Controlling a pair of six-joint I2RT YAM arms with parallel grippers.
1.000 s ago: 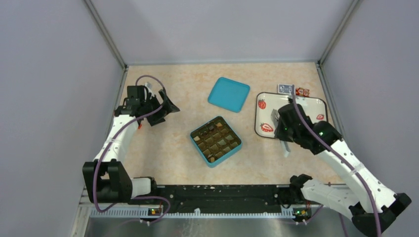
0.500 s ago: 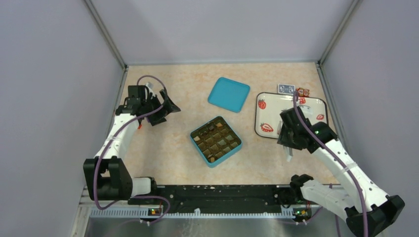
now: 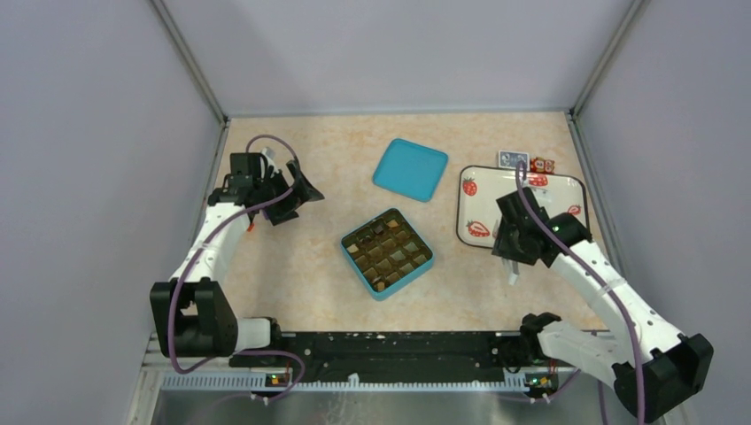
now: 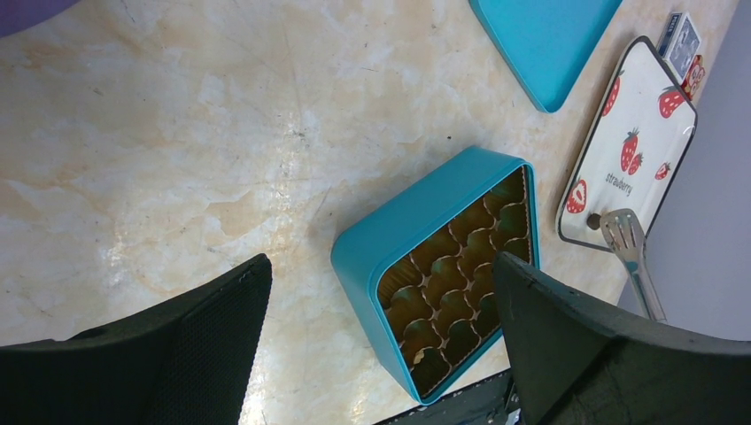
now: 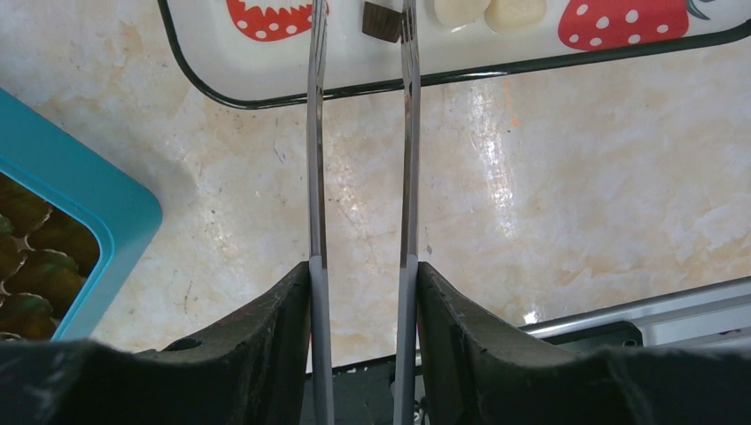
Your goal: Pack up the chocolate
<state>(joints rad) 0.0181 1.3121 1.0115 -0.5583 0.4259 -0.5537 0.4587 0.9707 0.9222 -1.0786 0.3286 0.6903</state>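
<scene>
Right gripper (image 5: 363, 267) clamps tongs (image 5: 316, 177); a dark chocolate (image 5: 382, 21) lies between the tips on the tray (image 5: 266, 64), beside two cream pieces (image 5: 460, 9). Left gripper (image 3: 299, 195) stands wide apart, empty, left of the box (image 3: 421, 264).

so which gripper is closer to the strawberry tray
Right. The right gripper is at the tray, holding tongs over it; the left gripper hovers far across the table.
</scene>
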